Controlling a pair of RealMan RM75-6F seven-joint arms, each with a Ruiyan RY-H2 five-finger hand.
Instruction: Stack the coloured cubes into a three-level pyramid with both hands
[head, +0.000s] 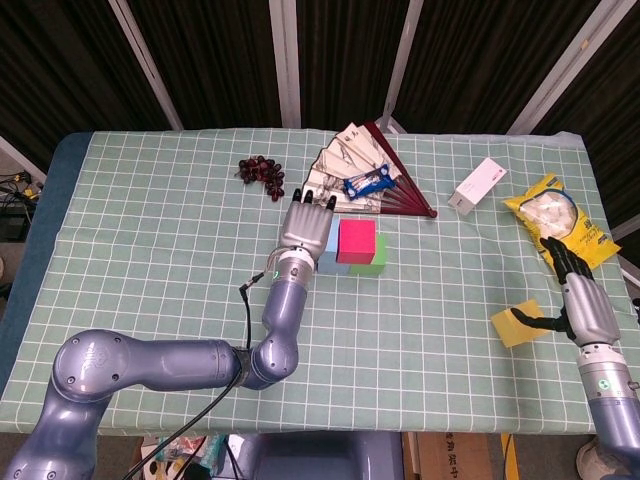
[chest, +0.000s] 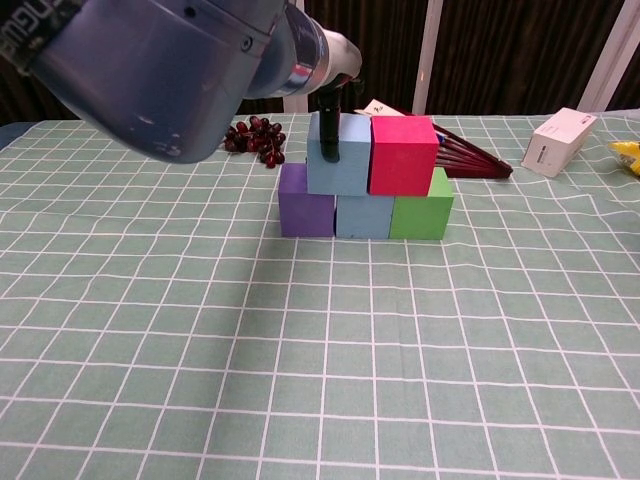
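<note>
Two tiers of cubes (chest: 365, 185) | left hand (head: 305, 228) grips light-blue cube (chest: 338, 168) | right hand (head: 580, 295) hovers open near yellow cube (head: 515, 324)

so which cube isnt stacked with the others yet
The yellow cube, lying by the right robot hand near the table's right edge; the purple, pink, green and two light blue ones are in the stack.
</note>
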